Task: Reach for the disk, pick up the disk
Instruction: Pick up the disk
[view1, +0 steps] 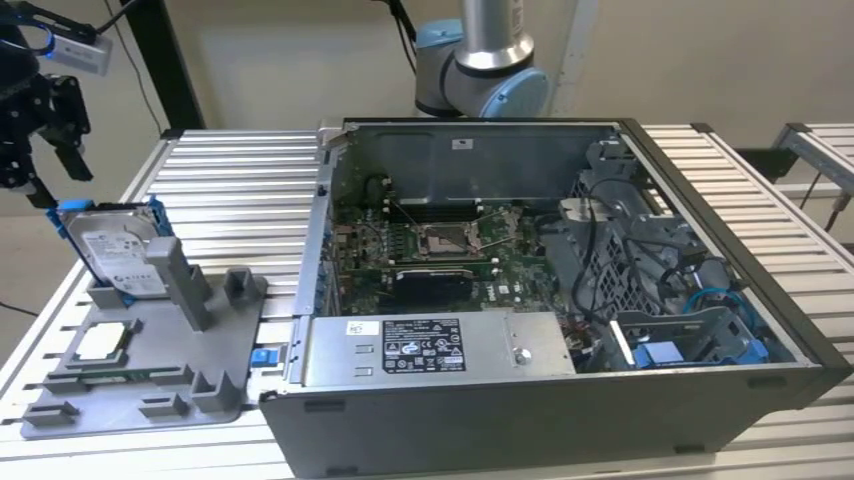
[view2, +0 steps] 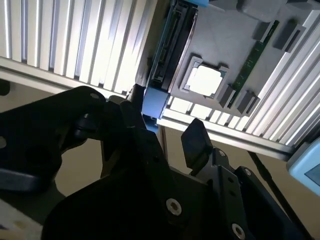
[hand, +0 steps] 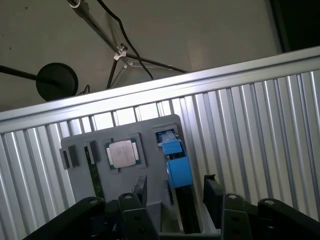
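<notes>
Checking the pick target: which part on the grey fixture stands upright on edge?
The disk, silver with blue rails, stands on edge; the square chip lies flat.

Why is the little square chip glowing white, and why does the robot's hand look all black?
Second wrist view: glare washes the chip and table slats white, leaving the gripper a dark silhouette. Exterior view: softer light, the chip looks silvery.
</notes>
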